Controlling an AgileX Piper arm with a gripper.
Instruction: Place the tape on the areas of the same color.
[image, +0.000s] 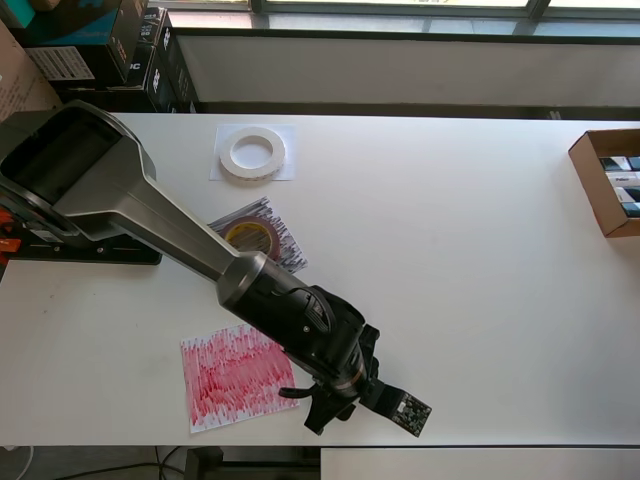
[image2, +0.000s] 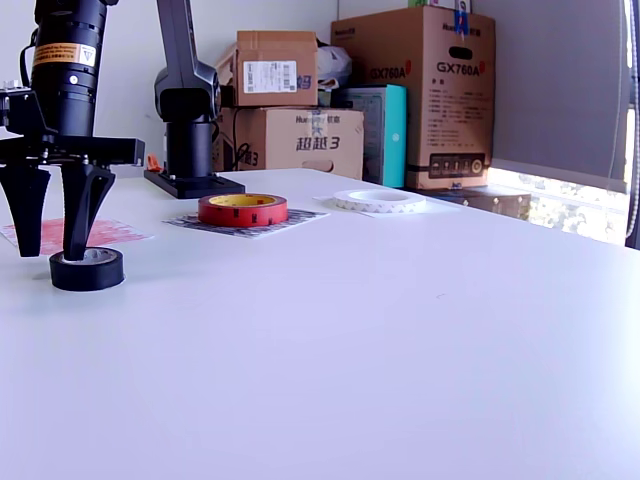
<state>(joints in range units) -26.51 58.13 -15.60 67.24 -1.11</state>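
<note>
— How far along are we?

— We are seeing the white ring of tape lying on the plain white paper sheet, matched. The red roll of tape is sitting on the black-scribbled sheet, mismatched. Our gripper is standing open over the black roll of tape, one finger inside its hole, beside the empty red-scribbled sheet.

— And the setting?

— We are working on a white table, cardboard boxes stacked behind.
</note>
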